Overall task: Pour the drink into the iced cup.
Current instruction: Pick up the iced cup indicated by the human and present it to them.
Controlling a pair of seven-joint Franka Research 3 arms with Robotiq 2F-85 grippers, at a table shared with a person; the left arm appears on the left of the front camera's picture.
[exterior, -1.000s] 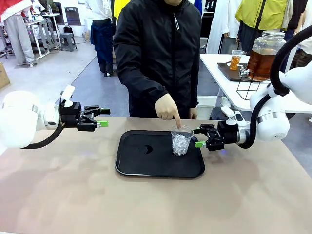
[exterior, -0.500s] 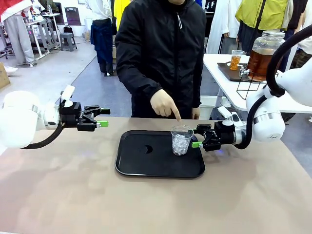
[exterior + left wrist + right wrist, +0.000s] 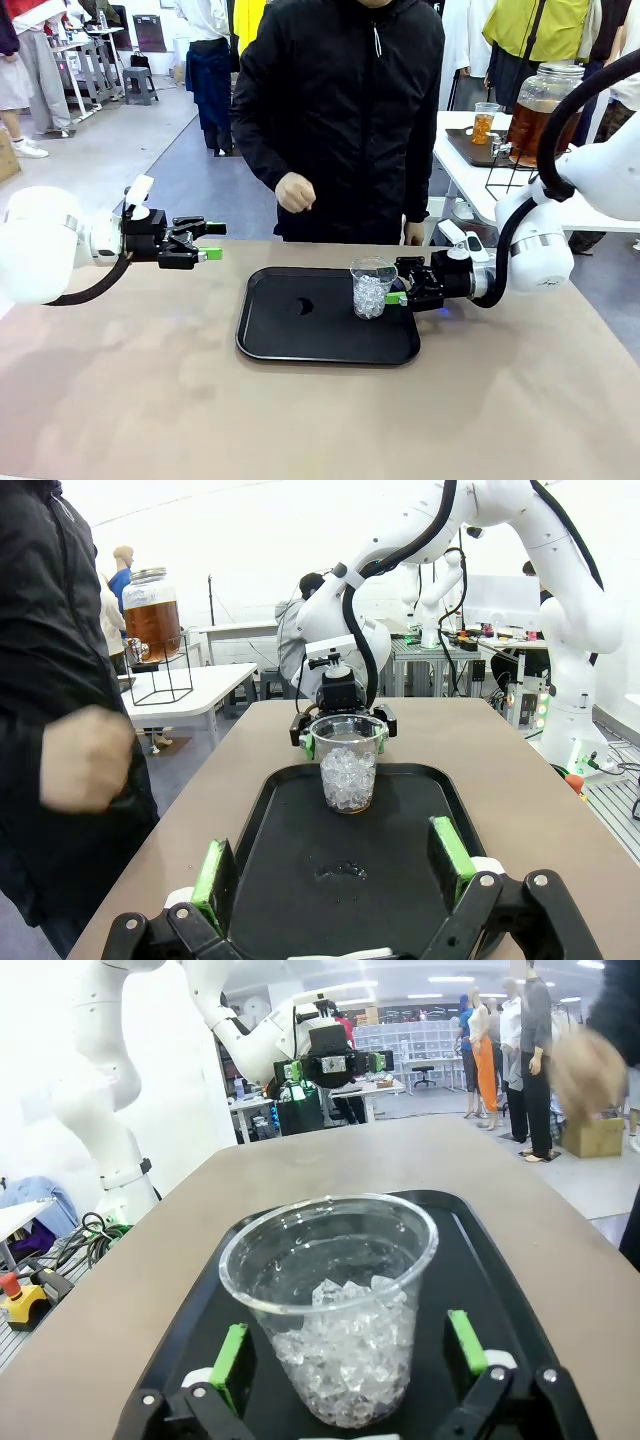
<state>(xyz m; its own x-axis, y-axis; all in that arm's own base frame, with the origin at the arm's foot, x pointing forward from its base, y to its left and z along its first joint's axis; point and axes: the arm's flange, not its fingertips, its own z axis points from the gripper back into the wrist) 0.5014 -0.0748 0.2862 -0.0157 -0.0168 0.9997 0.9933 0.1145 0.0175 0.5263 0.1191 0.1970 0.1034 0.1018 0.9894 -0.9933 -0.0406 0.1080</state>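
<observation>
Both stand wide open: right gripper (image 3: pixel 396 292) flanking the iced cup (image 3: pixel 372 290) on the black tray (image 3: pixel 280 340), left gripper (image 3: pixel 208 241) well aside; grasping step, I judge; next, a gentle close on the cup.

Robotics lab hall: workbenches (image 3: pixel 440 652), cables (image 3: pixel 90 1235), emergency-stop button (image 3: pixel 10 1286), polished grey floor (image 3: pixel 110 150)

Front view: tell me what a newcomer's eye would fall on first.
The clear cup of ice draws the eye first, standing on the right part of the black tray at mid-table, with the right gripper open on either side of it. Behind the tray stands a person in a black jacket, one hand raised in a fist. The left gripper hovers open left of the tray.
</observation>
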